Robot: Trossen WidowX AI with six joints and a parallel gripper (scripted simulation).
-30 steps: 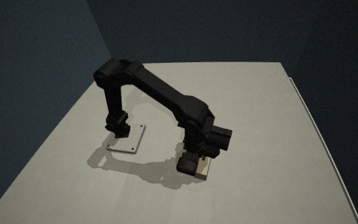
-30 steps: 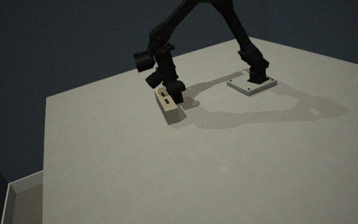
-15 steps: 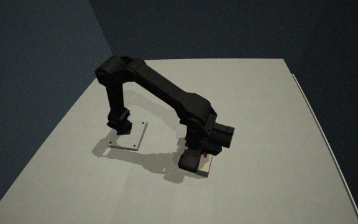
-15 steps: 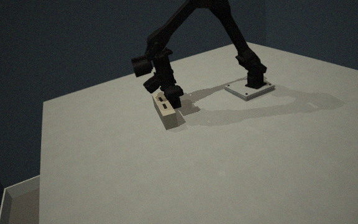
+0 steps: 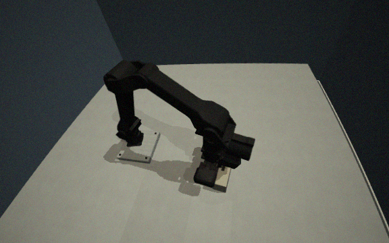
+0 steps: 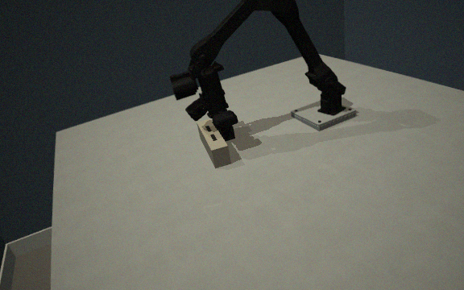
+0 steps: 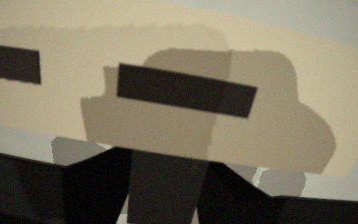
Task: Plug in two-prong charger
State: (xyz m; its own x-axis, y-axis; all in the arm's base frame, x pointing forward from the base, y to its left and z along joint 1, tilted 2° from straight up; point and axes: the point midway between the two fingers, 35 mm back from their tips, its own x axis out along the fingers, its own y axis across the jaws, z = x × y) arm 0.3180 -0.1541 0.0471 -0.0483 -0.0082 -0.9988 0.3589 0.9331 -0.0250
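The cream power strip point(image 5: 222, 183) point(image 6: 219, 145) point(image 7: 330, 65) is a block with two dark slots in its top face. One slot point(image 7: 185, 91) is whole in the wrist view; the other slot point(image 7: 10, 63) is cut off at the left edge. My gripper point(image 5: 209, 173) point(image 6: 226, 132) is low at the strip's long side, the side toward the arm base. It is shut on the dark grey charger point(image 7: 166, 187), which shows between the black fingers at the strip's near edge in the wrist view. The prongs are hidden; contact between charger and strip cannot be told.
The arm's base plate point(image 5: 154, 148) point(image 6: 312, 121) stands on the pale table point(image 5: 282, 202) point(image 6: 155, 225), on the gripper side of the strip. A pale-rimmed bin point(image 6: 31, 262) is beside the table edge, low at the left in the exterior view. Arm shadows cross the table and strip.
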